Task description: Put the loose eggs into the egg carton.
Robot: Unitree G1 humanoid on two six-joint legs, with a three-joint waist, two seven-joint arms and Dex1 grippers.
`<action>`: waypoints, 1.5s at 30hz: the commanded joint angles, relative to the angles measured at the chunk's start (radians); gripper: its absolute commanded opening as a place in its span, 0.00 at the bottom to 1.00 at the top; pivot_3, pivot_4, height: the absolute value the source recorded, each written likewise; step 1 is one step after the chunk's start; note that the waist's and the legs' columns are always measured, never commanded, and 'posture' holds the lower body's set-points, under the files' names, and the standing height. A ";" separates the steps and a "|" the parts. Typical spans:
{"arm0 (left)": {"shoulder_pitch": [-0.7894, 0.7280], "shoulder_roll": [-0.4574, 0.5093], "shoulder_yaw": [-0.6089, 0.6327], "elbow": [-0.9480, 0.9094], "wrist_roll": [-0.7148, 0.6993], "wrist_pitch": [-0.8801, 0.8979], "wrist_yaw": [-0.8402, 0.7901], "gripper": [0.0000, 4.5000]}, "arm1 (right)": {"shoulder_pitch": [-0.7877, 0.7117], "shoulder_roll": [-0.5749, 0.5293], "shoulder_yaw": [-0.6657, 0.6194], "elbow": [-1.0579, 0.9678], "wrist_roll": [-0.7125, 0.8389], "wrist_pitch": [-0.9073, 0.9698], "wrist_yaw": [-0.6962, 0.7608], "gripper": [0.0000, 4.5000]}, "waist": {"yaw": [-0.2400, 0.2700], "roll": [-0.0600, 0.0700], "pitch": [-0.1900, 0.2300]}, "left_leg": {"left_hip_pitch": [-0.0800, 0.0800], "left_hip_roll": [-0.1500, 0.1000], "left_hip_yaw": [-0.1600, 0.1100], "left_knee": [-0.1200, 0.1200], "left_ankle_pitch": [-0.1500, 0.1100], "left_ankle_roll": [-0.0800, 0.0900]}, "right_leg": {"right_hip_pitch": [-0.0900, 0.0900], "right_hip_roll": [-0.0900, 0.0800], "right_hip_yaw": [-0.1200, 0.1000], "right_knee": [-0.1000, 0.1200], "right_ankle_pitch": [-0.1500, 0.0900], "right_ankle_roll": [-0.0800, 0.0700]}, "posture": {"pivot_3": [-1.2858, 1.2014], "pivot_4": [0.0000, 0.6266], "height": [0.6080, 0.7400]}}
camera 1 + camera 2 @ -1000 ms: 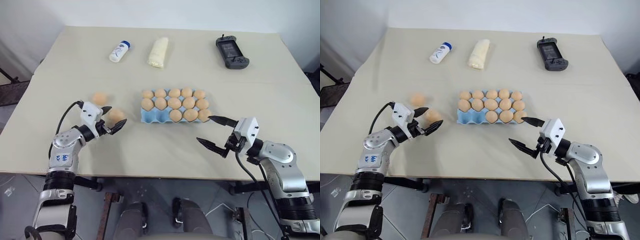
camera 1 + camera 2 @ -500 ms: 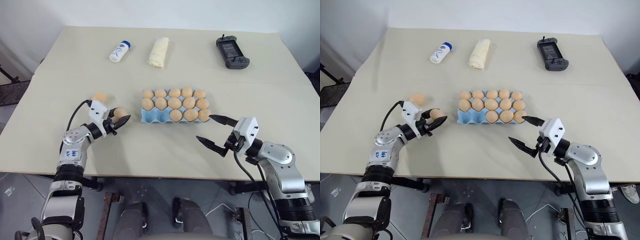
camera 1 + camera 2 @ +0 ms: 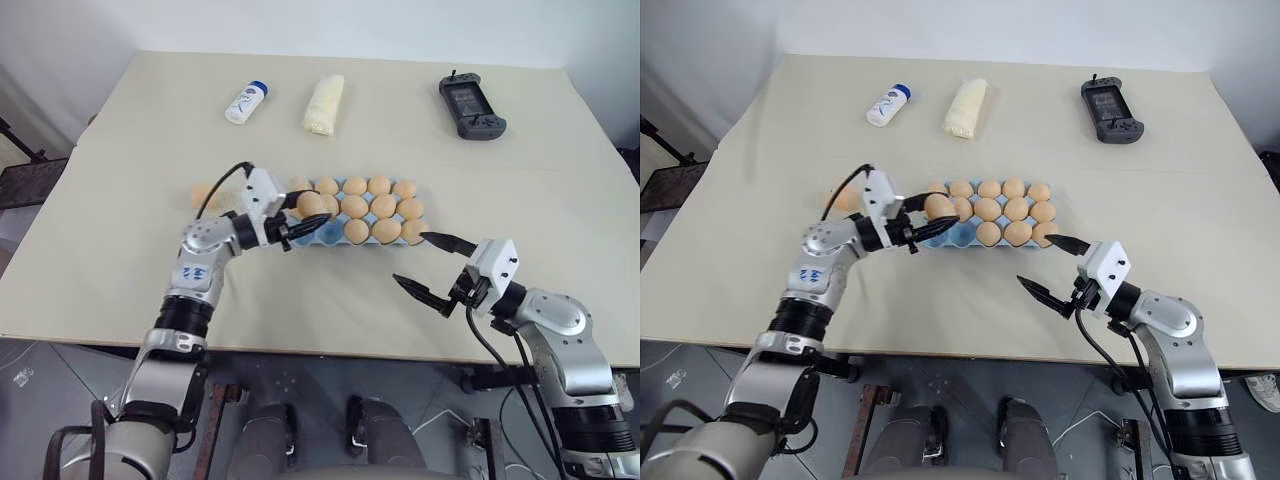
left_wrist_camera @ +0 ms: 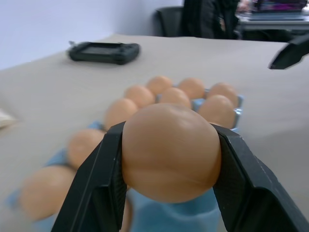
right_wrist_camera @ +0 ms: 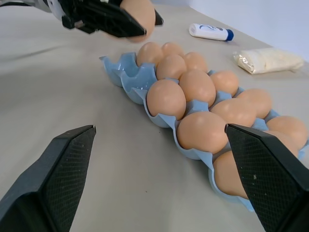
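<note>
- Left gripper (image 3: 303,215) pinching one egg (image 4: 169,152) between its two black fingers (image 4: 99,186), held over the near-left end of the light blue egg carton (image 5: 126,73).
- In the left wrist view, held egg covering most of the cups beneath it; cannot tell which cup lies directly under it, only blue showing below.
- Carton near the middle of the beige table (image 3: 130,290), most cups filled with tan-orange eggs; near-left cups bare in the right wrist view, partly masked by the left gripper in the head views.
- One loose egg (image 3: 203,195) on the table left of the carton, half hidden behind the left arm's cable and wrist; only its left part visible.
- Right gripper (image 3: 432,268) spread wide, nothing between the fingers, hovering just beside the carton's near-right corner, apart from it.
- In the right wrist view, carton's far right end cut off by the picture edge and by one finger (image 5: 270,179); egg count there uncertain.
- At the far side of the table, well apart from the carton: white bottle with blue cap (image 3: 245,101), pale yellow wrapped packet (image 3: 323,103), dark handheld game controller (image 3: 471,105).
- Blurred dark furniture behind the table in the left wrist view, too unclear to name further.
</note>
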 commanded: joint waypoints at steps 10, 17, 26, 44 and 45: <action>-0.086 -0.045 -0.008 0.192 0.041 -0.106 -0.064 0.79 | 0.094 -0.012 -0.053 -0.146 0.013 0.027 -0.073 1.00 | 0.003 0.000 0.000 | -0.001 0.000 0.000 0.001 -0.001 0.001 | 0.000 0.000 0.000 -0.001 0.000 0.000 | 0.52 0.24 1.00; 0.036 0.081 0.093 0.007 -0.042 -0.066 -0.090 0.99 | 0.066 -0.017 -0.041 -0.167 0.030 0.064 -0.062 1.00 | -0.014 0.000 0.000 | 0.000 0.001 0.000 0.000 -0.001 0.001 | 0.000 0.000 0.001 0.000 0.000 0.000 | 0.52 0.24 1.00; 0.383 0.254 0.302 -0.314 -0.120 0.045 0.027 0.99 | -0.048 0.011 0.016 -0.124 0.048 0.078 -0.019 1.00 | -0.023 0.000 0.000 | 0.001 0.001 -0.001 -0.001 -0.001 0.000 | 0.000 -0.002 0.001 0.000 0.000 0.000 | 0.52 0.24 1.00; 0.461 0.211 0.435 -0.339 -0.071 0.116 0.426 0.99 | -0.110 0.030 0.049 -0.044 0.037 0.060 0.040 1.00 | -0.012 -0.001 0.000 | 0.000 -0.001 -0.003 -0.003 -0.003 -0.004 | 0.000 -0.006 -0.003 -0.002 0.000 -0.001 | 0.52 0.24 1.00; 0.442 0.210 0.431 -0.320 -0.063 0.114 0.437 0.99 | -0.111 0.030 0.049 -0.042 0.037 0.060 0.040 1.00 | -0.012 -0.001 0.000 | -0.001 -0.001 -0.003 -0.002 -0.003 -0.004 | 0.000 -0.006 -0.003 -0.002 0.000 -0.001 | 0.52 0.24 1.00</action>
